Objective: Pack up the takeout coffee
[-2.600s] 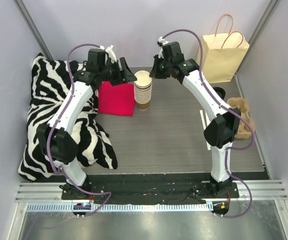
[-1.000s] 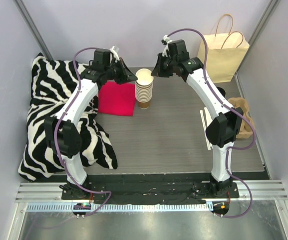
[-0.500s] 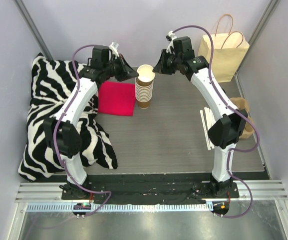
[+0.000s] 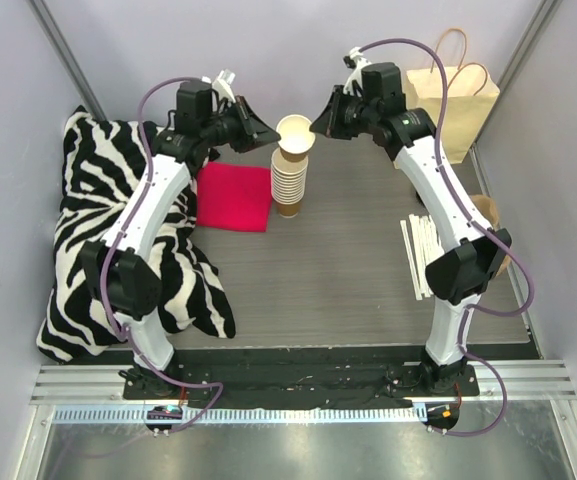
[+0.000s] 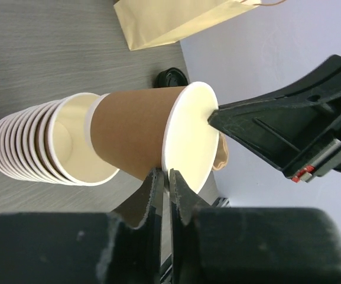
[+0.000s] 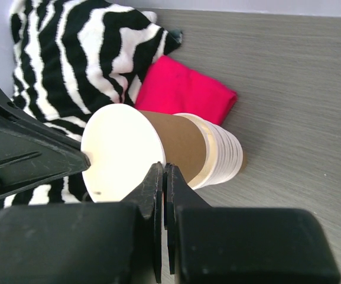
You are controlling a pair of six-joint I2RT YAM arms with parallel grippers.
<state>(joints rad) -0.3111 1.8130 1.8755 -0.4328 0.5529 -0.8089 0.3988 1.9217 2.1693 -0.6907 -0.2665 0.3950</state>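
Note:
The takeout coffee cup [image 4: 296, 135], a brown paper cup with a white inside and no lid, hangs tilted just above the stack of cream-white cups [image 4: 287, 185]. My left gripper [image 4: 273, 140] meets its rim from the left. In the left wrist view the fingertips of the left gripper [image 5: 167, 174] stand a thin slit apart with the rim of the cup [image 5: 135, 133] between them. My right gripper [image 6: 164, 168] is shut on the opposite side of the rim of the cup [image 6: 179, 139], seen from above as the right gripper [image 4: 315, 128]. A loose black lid [image 5: 171, 77] lies on the table.
A tan paper bag [image 4: 448, 110] stands at the back right. A red cloth [image 4: 233, 195] lies left of the stack, beside a zebra-striped pillow [image 4: 98, 230]. White sticks [image 4: 416, 255] and a brown cardboard carrier [image 4: 488, 215] lie at the right edge.
Both grippers have risen and drawn back, lifting the top brown cup up out of the stack and tilting it. The left jaws have closed on the cup's rim.

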